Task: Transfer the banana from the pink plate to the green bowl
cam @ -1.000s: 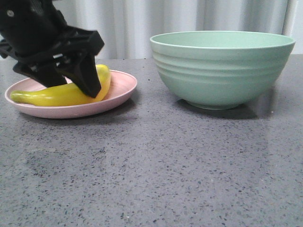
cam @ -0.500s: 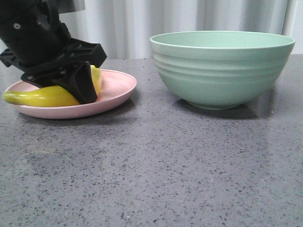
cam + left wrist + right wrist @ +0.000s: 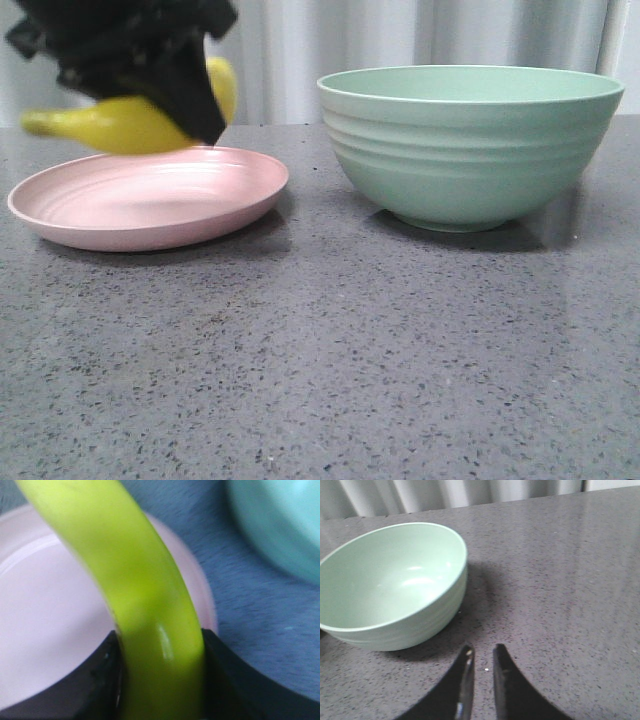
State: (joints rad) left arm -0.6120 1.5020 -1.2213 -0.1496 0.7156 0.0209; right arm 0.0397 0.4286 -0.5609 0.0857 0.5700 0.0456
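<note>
My left gripper [image 3: 185, 115] is shut on the yellow banana [image 3: 120, 125] and holds it in the air just above the pink plate [image 3: 150, 205], which now lies bare at the left. In the left wrist view the banana [image 3: 135, 580] fills the gap between the two black jaws, with the plate [image 3: 45, 620] beneath and the green bowl [image 3: 280, 525] off to one side. The green bowl [image 3: 470, 150] stands to the right of the plate and is empty [image 3: 385, 585]. My right gripper [image 3: 482, 652] is empty, its fingers nearly together, over the table beside the bowl.
The grey speckled tabletop [image 3: 330, 350] stretches in front of the plate and bowl. A pale curtain [image 3: 300, 50] hangs behind the table. The right arm does not show in the front view.
My left gripper has risen with the banana, lifting it off the pink plate. The plate and bowl have stayed put.
</note>
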